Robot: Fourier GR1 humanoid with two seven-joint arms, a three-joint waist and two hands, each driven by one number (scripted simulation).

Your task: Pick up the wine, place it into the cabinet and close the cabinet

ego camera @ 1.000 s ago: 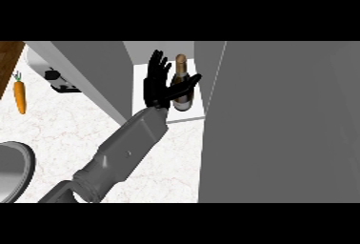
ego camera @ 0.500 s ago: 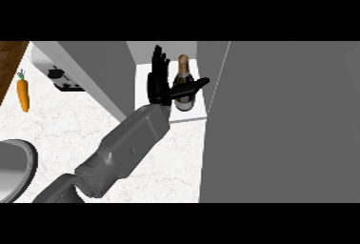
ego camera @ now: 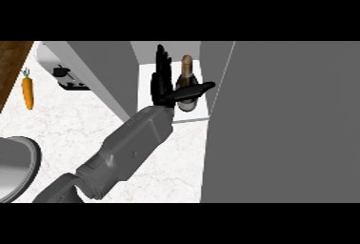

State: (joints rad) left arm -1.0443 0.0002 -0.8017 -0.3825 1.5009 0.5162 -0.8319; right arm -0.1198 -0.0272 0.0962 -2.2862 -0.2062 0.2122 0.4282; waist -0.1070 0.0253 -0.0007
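Observation:
The wine bottle [ego camera: 186,66], dark with a gold-foil neck, stands upright inside the open cabinet [ego camera: 191,117], on its pale floor. My left hand [ego camera: 163,86] is raised just left of the bottle with its fingers straight up. Its thumb stretches right across the bottle's lower body, so the hand is open and not curled round it. The cabinet's big grey door [ego camera: 281,119] stands open at the right and covers that whole side. My right hand is not in view.
A carrot [ego camera: 27,90] lies on the white marble counter at far left. A grey round plate [ego camera: 14,167] shows at the lower left edge. The cabinet's grey side wall [ego camera: 105,71] stands left of my forearm, with a small dark object [ego camera: 63,72] beyond it.
My left hand has stayed about where it was, and its thumb now lies across the bottle. The bottle and door have stayed put.

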